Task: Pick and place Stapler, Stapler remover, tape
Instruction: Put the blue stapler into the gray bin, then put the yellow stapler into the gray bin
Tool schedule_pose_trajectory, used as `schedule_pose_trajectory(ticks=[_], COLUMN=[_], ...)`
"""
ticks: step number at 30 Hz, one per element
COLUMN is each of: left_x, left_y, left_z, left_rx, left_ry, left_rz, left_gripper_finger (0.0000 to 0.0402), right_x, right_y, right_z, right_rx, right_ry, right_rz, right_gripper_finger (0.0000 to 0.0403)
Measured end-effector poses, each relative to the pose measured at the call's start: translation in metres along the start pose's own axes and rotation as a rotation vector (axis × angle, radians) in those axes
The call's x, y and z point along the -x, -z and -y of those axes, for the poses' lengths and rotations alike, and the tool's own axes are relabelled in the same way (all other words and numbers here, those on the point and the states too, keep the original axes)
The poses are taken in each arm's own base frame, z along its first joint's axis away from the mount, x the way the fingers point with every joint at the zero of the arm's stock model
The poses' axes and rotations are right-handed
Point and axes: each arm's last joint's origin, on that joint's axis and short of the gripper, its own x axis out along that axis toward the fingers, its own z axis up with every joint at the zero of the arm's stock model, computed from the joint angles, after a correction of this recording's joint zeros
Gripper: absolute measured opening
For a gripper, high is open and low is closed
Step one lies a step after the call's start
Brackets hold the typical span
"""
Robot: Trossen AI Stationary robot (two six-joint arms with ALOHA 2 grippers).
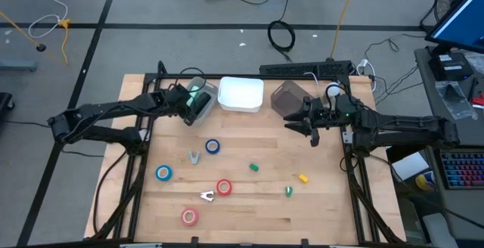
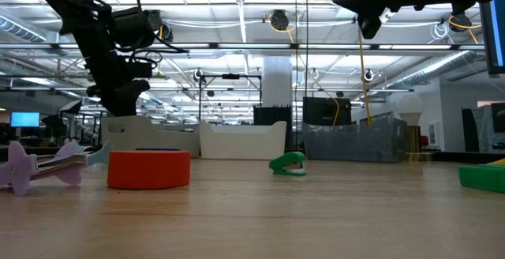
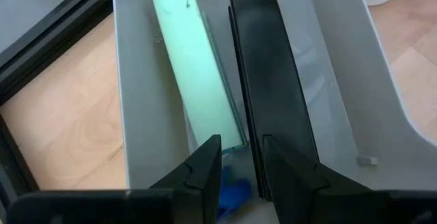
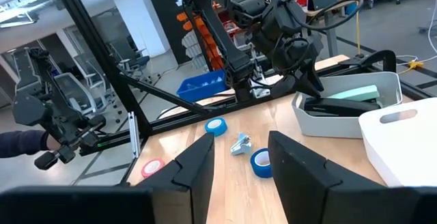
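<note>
A mint-green stapler (image 3: pixel 196 74) and a black stapler (image 3: pixel 273 80) lie side by side in the grey bin (image 3: pixel 136 80) at the table's far left. My left gripper (image 3: pixel 240 166) hangs open just above their near ends, with something blue (image 3: pixel 231 190) below it. My right gripper (image 4: pixel 239 162) is open in the air by the dark bin (image 1: pixel 286 97). Two blue tape rolls (image 1: pixel 212 147) (image 1: pixel 163 173) and two red ones (image 1: pixel 224 187) (image 1: pixel 189 216) lie flat on the table. Two staple removers (image 1: pixel 194 156) (image 1: pixel 206 196) lie among them.
A white bin (image 1: pixel 240 94) stands between the grey bin and the dark one along the far edge. Small green pieces (image 1: pixel 255 168) (image 1: pixel 288 191) and a yellow one (image 1: pixel 303 178) lie right of the tape. Bare wood (image 1: pixel 318 210) shows at the near right.
</note>
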Motion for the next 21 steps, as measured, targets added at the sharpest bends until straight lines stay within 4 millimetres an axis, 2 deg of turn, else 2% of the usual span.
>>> schedule_pose_trajectory(ticks=[6, 9, 17, 21], left_x=[0.000, 0.006, 0.050, 0.069], left_y=[0.000, -0.007, -0.049, -0.059], left_z=[0.000, 0.000, 0.002, 0.004], left_rx=[0.002, 0.015, 0.117, 0.163], left_ry=[-0.001, 0.016, 0.238, 0.341], left_rz=[0.005, 0.032, 0.209, 0.272], left_gripper_finger=[0.0115, 0.0115, 0.0115, 0.0115], right_x=[0.000, 0.000, 0.000, 0.000], right_y=[0.000, 0.000, 0.000, 0.000], right_z=[0.000, 0.000, 0.000, 0.000], right_rx=[0.000, 0.000, 0.000, 0.000], right_ry=[0.000, 0.000, 0.000, -0.001], right_rz=[0.000, 0.000, 0.000, 0.001], right_gripper_finger=[0.0130, 0.0130, 0.0130, 0.0130])
